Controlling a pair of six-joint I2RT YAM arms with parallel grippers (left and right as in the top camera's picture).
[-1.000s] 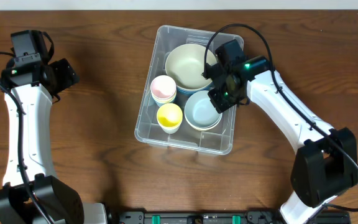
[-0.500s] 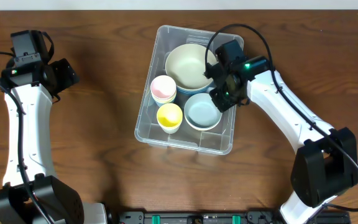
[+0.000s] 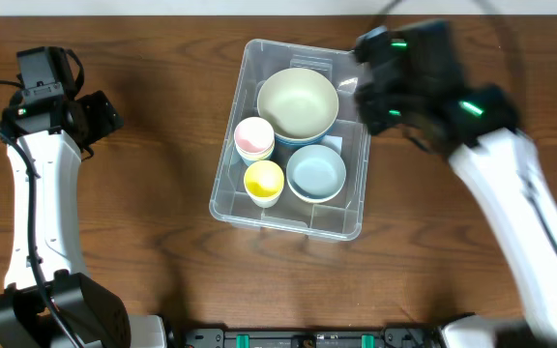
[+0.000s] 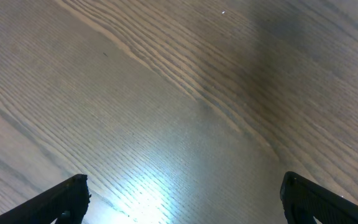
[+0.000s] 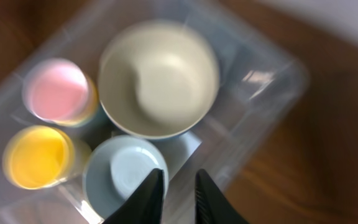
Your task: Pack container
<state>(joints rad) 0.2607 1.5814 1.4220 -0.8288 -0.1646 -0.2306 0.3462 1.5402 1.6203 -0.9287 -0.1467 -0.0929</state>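
Desk [image 3: 162, 242]: dark brown wood grain. Cream bowl [image 3: 298, 104] at far side; pale blue bowl [image 3: 316, 173] just near of it. Pink cup [image 3: 254, 138] to their left, yellow cup [image 3: 264, 182] just near of the pink. All upright, mouths up.

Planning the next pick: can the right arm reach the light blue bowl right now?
Probably yes: the right end effector hovers above the container, and nothing covers the light blue bowl.

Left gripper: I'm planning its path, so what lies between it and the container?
Only bare wooden table, in the overhead view, separates the left gripper from the container.
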